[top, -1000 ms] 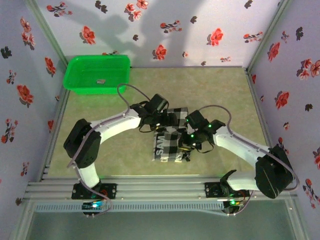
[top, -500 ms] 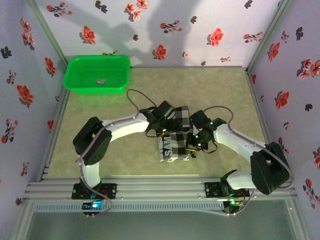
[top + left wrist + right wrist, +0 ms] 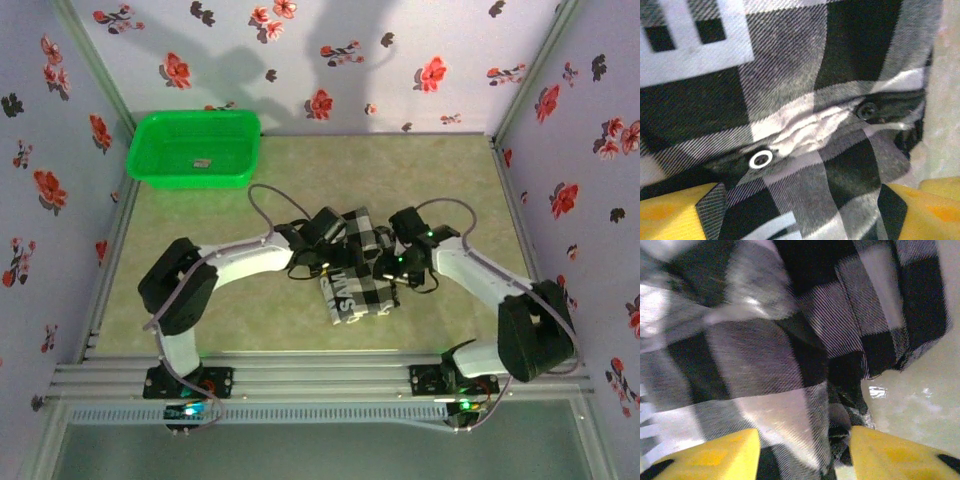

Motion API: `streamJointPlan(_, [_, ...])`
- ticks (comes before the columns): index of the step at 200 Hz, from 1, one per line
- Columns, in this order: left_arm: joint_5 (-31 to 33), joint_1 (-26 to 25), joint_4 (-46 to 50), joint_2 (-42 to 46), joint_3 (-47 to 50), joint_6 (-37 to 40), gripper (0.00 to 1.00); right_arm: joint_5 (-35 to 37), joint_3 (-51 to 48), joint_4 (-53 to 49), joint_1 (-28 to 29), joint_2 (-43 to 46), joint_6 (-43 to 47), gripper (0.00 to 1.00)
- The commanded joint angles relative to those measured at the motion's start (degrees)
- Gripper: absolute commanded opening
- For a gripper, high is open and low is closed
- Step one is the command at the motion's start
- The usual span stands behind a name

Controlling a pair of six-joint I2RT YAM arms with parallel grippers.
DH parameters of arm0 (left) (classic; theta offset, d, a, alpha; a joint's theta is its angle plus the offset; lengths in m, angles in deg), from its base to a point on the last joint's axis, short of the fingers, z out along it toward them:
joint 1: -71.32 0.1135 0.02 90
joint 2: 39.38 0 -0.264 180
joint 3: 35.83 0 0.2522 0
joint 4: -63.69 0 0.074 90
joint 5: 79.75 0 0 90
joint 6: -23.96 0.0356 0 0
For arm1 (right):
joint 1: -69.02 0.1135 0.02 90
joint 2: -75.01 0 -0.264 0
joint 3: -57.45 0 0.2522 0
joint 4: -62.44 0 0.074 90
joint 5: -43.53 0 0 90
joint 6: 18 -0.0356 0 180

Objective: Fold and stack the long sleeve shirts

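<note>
One long sleeve shirt [image 3: 362, 283], black-and-white checked with white lettering on a black band, lies folded in a small tilted bundle at mid-table. My left gripper [image 3: 333, 243] rests at the bundle's far left corner. In its wrist view the yellow fingertips [image 3: 670, 212] stand wide apart over the shirt [image 3: 790, 100], near a white snap and a black button. My right gripper [image 3: 393, 262] sits at the bundle's right edge. Its yellow fingertips [image 3: 890, 455] are open, with a loose fold of the shirt [image 3: 765, 355] lying between them.
A green plastic basket [image 3: 148, 165] stands at the far left corner with a small item inside. Flowered walls close in the left, back and right sides. Metal rails [image 3: 320, 378] run along the near edge. Bare tabletop [image 3: 440, 180] lies behind the arms.
The right gripper's jaws have opened and let go of the cloth. The shirt bundle has shifted slightly right and turned. The right gripper moved a little farther back.
</note>
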Motion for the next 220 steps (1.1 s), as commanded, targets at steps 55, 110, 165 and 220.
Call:
streamJointPlan(55, [-1.0, -3.2, 1.3, 9.3, 1.9, -3.6, 0.84, -1.4, 17.2, -3.0, -5.7, -8.2, 5.9, 0.60])
streamJointPlan(110, [-2.0, -4.2, -12.1, 6.2, 10.4, -9.8, 0.69, -8.3, 25.2, 6.3, -7.5, -23.0, 6.5, 0.52])
streamJointPlan(165, [-3.4, -5.1, -12.0, 2.1, 13.1, -7.9, 0.61, -13.0, 29.1, 14.9, -7.5, -33.7, -1.0, 0.23])
streamJointPlan(220, [-6.0, -6.7, -10.9, -1.8, 11.4, -4.9, 0.60, -14.3, 31.1, 27.4, -7.2, -42.8, -13.5, 0.19])
